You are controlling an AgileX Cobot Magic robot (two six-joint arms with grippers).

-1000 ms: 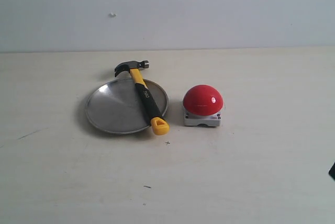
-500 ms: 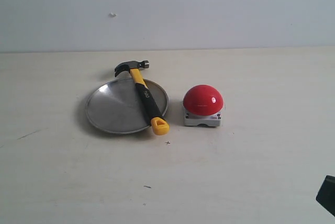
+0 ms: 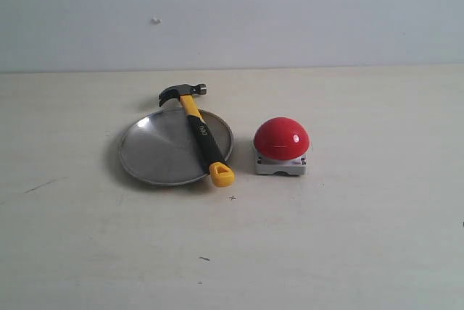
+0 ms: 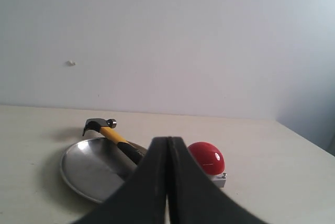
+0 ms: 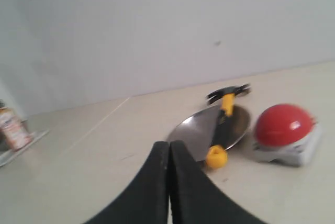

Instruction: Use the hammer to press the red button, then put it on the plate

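Across the right side of the plate (image 3: 156,152) I see the hammer (image 3: 199,132): dark head past the far rim, yellow-and-black handle, yellow loop over the near rim. The red button (image 3: 281,138) sits just beside. My left hand (image 4: 167,139) and right hand (image 5: 169,143) are pressed together, empty, well apart from it. Pale counter (image 3: 348,237), plain white wall (image 3: 290,13).

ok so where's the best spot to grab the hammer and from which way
Probably the black middle of the hammer handle, from straight above with the jaws set across its width. It lies diagonally over the plate, head past the far rim and yellow loop over the near rim, so the mid-handle seems bridged above the dish, leaving some finger room.
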